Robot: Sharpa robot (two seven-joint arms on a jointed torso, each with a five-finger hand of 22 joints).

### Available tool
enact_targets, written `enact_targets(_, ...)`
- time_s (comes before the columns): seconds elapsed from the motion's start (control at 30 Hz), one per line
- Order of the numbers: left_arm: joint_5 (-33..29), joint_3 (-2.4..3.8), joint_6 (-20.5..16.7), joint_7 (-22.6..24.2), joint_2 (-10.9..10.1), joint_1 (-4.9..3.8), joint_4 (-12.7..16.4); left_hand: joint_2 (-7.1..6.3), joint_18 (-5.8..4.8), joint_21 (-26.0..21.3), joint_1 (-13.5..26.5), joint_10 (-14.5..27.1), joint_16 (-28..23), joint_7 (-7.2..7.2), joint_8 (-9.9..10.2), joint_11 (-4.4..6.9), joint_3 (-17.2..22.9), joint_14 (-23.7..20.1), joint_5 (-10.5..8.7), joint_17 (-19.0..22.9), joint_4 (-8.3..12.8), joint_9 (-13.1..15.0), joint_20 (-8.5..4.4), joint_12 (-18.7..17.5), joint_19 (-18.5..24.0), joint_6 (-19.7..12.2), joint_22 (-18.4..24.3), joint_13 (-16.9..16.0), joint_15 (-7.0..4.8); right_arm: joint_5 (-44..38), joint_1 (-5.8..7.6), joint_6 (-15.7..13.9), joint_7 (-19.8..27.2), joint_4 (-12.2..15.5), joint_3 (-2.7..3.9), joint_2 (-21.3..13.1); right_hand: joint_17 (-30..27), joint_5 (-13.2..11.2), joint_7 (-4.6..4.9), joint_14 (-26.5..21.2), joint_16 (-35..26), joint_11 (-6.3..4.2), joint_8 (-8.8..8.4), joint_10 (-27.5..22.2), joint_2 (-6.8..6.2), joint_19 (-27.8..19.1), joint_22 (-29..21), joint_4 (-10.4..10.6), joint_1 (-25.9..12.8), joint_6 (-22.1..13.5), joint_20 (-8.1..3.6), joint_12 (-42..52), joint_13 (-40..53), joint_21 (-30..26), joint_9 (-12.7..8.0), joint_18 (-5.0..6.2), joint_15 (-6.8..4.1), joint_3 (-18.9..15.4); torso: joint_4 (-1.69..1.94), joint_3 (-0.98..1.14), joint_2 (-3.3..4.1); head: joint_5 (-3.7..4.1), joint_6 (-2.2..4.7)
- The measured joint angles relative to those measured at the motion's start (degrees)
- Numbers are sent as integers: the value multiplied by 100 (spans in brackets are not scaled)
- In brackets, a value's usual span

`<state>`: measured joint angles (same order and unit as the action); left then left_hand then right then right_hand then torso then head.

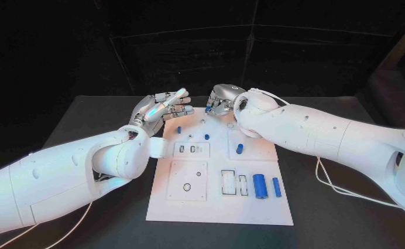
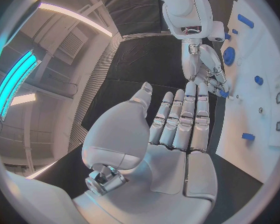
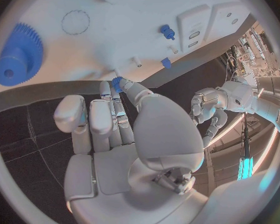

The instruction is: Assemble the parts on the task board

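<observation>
- The task board is lying flat in the middle of the black table, lengthwise away from the robot, so both arms are reaching its far end from either side.
- The right hand is hovering over the board's far edge with its fingers curled down; in the right wrist view a small blue part is sitting pinched at the fingertips, probably so it can be lowered onto a seat just below.
- The left hand is hanging beside the board's far left corner, palm sideways, fingers straight and apart, holding nothing; it seems to be standing clear to give the other hand room.
- A blue gear is lying on the board near the working hand.
- Two blue cylinders are lying side by side near the board's near right corner, apparently waiting.
- Small blue pegs are standing in the far section, some seemingly already seated.
</observation>
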<state>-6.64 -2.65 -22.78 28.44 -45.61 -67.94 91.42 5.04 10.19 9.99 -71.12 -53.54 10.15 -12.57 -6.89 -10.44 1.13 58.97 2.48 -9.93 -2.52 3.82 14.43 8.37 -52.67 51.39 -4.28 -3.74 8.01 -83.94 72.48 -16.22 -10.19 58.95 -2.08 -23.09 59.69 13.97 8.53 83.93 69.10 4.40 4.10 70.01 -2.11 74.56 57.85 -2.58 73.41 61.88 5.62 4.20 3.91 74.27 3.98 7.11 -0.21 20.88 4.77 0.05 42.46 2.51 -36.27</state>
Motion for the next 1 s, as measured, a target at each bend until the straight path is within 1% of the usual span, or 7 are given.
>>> enact_targets(0.33,-2,0,-1,-15,-10,-23,16,0,0,0,0,0,0,0,0,0,0,0,0,0,0,0,0,0,0,0,-1,0,0,-12,10,133,-26,-39,1,39,4,0,8,0,0,0,-2,0,-23,0,15,16,-23,-8,0,0,0,0,-4,0,0,17,-3,-4,29,-23,-22)
enact_targets(0.53,-3,0,-1,-28,1,-29,14,0,0,0,0,0,0,0,0,0,0,0,0,1,0,0,0,0,0,0,-1,0,0,-16,9,196,-40,-86,1,66,4,0,8,0,0,0,-2,0,-23,0,22,17,-23,-9,0,0,0,0,-4,1,0,17,-3,-5,32,-31,-46)
enact_targets(0.67,-3,0,-1,-35,-1,-37,16,0,0,0,0,0,0,0,0,0,0,0,0,1,0,0,0,0,0,0,-1,0,0,-18,9,220,-54,-86,1,66,3,0,8,0,0,0,-2,0,-23,0,22,26,-23,-9,0,0,-1,0,-4,0,0,7,-3,-6,34,-46,-44)
enact_targets(0.77,-4,0,-1,-39,0,-37,16,0,0,0,0,0,0,0,0,0,0,0,0,1,0,0,0,0,0,0,-1,0,0,-19,12,228,-62,-91,2,71,-6,-24,9,0,0,0,-12,0,-31,0,21,48,-30,-9,0,0,-1,0,-4,0,0,19,-3,-5,38,-57,-57)
enact_targets(0.83,-4,0,-1,-42,3,-38,12,0,0,0,0,0,0,0,0,0,0,0,0,1,0,0,0,0,0,0,-1,0,0,-21,15,233,-66,-96,4,79,-35,-28,9,0,0,24,-12,-24,-45,0,9,54,-45,-9,0,-29,-1,0,-4,0,0,25,-2,-5,40,-58,-59)
enact_targets(0.97,-4,0,-2,-48,5,-44,12,0,0,0,0,0,0,0,0,0,0,0,0,1,0,0,0,1,0,0,-2,0,0,-22,17,242,-71,-96,4,90,-88,-59,59,0,0,76,-16,-84,-82,-3,-15,102,-82,-60,3,-29,-1,0,-10,0,0,27,-1,-5,42,-63,-66)
enact_targets(1.0,-4,0,-2,-49,4,-46,14,0,0,0,0,0,0,0,0,0,0,0,0,1,0,0,0,1,0,0,-2,0,0,-22,18,243,-71,-92,4,90,-94,-63,79,0,0,61,-33,-105,-82,-22,-18,111,-82,-79,21,-29,-1,0,-13,1,0,19,-1,-5,44,-64,-62)
